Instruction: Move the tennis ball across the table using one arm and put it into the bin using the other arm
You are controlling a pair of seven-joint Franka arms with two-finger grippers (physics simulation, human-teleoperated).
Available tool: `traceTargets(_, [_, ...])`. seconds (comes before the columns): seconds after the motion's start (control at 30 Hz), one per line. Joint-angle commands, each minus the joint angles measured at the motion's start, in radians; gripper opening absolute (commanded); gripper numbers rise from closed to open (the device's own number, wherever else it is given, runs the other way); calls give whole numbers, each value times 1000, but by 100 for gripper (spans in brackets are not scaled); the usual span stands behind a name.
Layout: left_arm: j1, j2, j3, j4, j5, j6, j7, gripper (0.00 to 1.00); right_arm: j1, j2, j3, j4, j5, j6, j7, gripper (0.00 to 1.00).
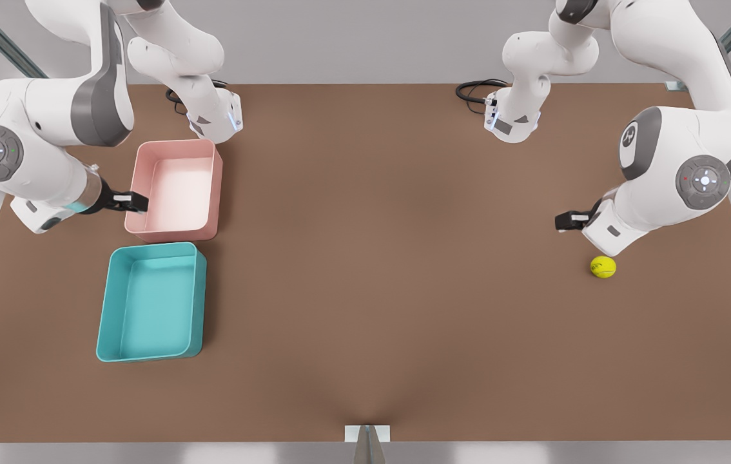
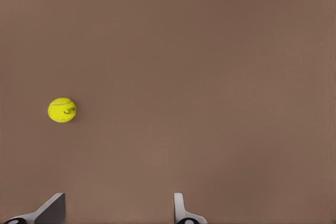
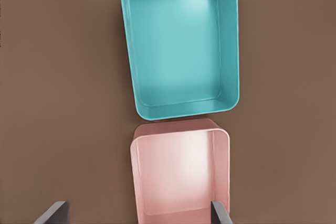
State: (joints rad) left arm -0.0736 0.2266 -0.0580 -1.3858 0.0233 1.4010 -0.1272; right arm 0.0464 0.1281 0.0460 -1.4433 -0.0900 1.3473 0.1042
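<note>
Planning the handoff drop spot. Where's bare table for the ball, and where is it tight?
The table is bare from the pink tray and teal bin across to the tennis ball, and along the near edge. It is tight around the two adjacent trays, where the open right gripper hovers. The open left gripper hangs near the ball.

Soft, even light from above falls on the table [image 1: 365, 258], shadows are faint and short, with no glare.
</note>
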Motion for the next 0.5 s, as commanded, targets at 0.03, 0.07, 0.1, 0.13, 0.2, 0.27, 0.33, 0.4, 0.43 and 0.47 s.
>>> traceTargets(0.03, [0,-1,0,-1,-3,20,-37,100,1,-1,0,-6,-4,32,14,100])
traceTargets(0.07, [0,-1,0,-6,-2,24,-29,81,1,2,-2,-8,-1,32,9,100])
traceTargets(0.1, [3,0,10,-24,4,24,170,34,3,2,-2,-16,-2,26,5,100])
traceTargets(0.13, [3,-1,59,-58,3,36,212,21,3,4,-2,-17,0,26,2,100])
traceTargets(0.2, [15,14,75,-128,38,127,493,21,3,5,-2,-17,1,29,0,100])
traceTargets(0.27, [38,14,159,-222,92,309,1079,21,4,10,-2,-19,1,30,0,100])
traceTargets(0.33, [47,36,175,-233,138,354,1394,21,1,48,-3,-17,3,19,-4,100])
traceTargets(0.4, [83,51,230,-331,141,599,1981,21,18,73,6,-16,15,15,-1,100])
traceTargets(0.43, [116,88,230,-343,145,642,2118,21,18,81,6,-14,27,50,-3,100])
traceTargets(0.47, [133,131,230,-343,148,644,2174,21,12,88,5,-5,38,49,-1,100])
